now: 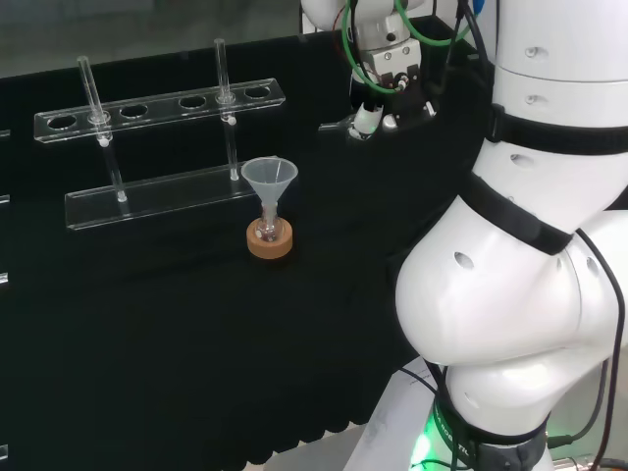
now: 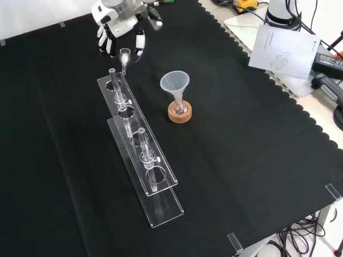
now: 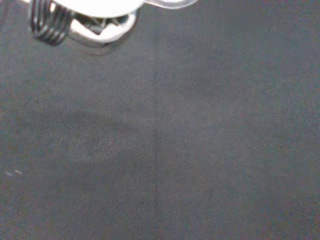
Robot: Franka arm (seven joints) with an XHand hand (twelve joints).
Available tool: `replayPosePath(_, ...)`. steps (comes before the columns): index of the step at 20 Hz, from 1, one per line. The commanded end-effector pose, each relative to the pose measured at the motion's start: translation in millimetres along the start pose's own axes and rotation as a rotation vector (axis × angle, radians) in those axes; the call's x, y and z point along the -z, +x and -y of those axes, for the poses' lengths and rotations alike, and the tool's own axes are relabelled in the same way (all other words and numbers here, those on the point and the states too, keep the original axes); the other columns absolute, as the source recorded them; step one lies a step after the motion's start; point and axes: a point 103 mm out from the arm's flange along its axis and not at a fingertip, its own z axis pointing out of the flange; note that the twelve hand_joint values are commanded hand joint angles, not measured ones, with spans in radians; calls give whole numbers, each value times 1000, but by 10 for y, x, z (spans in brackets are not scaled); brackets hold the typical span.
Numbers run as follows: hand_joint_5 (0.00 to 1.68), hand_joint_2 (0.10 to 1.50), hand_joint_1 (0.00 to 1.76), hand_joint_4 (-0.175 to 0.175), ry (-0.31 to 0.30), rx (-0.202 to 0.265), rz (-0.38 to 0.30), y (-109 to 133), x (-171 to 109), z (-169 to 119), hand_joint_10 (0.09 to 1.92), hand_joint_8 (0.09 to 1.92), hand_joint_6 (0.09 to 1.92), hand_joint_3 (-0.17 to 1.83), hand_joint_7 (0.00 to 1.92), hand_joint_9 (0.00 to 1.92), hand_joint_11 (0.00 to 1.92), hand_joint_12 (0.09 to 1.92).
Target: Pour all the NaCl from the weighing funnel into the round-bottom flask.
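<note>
A small round-bottom flask (image 1: 264, 231) (image 2: 179, 106) stands on a cork ring (image 1: 271, 245) (image 2: 179, 114) mid-cloth, with a clear plastic funnel (image 1: 269, 177) (image 2: 174, 82) in its neck. The hand (image 1: 385, 80) (image 2: 114, 28) hovers above the cloth, to the right of the flask in the head view and at the top left in the front view. Its fingers (image 2: 105, 43) and thumb point down around a small clear weighing funnel (image 2: 124, 58) (image 1: 339, 125). I cannot make out what the weighing funnel contains. A blurred white part of the hand (image 3: 95, 12) hangs over bare cloth in the wrist view.
A long clear test-tube rack (image 1: 157, 110) (image 2: 138, 147) with two clear posts lies just beside the hand and left of the flask in the front view. Papers (image 2: 284, 51) and cables lie beyond the cloth's scalloped edge (image 2: 300, 112). The arm's white links (image 1: 530, 245) stand at the head view's right.
</note>
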Motion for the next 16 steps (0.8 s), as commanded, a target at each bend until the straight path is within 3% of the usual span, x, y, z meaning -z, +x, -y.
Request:
replayPosePath(1,1130,683,1082,175,-23,-26,33,29,147,298,468,659,957,731,541,860,586,1250)
replayPosePath(16,1127,688,1082,175,-83,-17,-54,34,359,821,460,665,958,723,538,874,628,1196)
